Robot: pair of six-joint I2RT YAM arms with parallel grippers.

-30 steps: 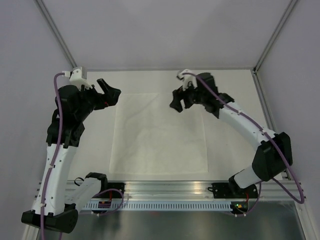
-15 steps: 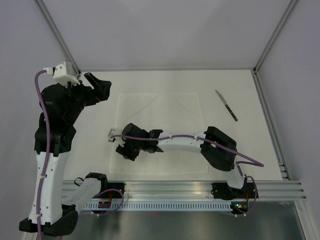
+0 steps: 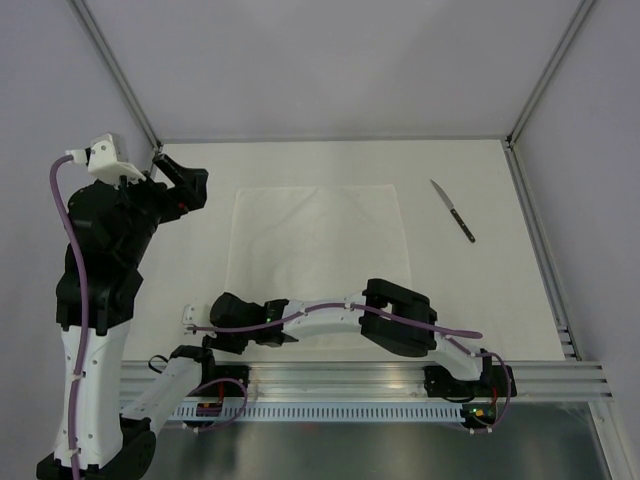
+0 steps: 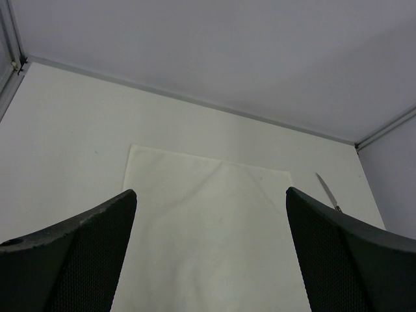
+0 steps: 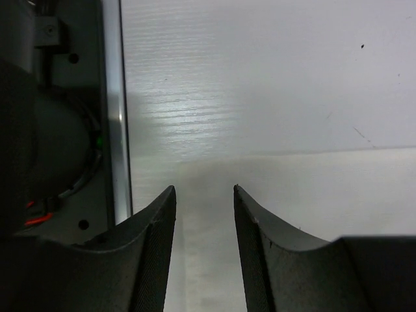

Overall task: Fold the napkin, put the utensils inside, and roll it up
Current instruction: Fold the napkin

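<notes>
Right claw (image 3: 224,332), fingers narrowly parted, sits low over the napkin's (image 3: 320,255) near-left corner. Left claw (image 3: 188,180) spread wide, raised past the far-left corner. Knife (image 3: 453,211) well apart.

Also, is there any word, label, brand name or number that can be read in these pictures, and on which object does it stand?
No text can be read in any view.
napkin: plain white, no print.
knife: too small to show any mark.
left gripper and right gripper: plain black, no lettering visible.
</notes>
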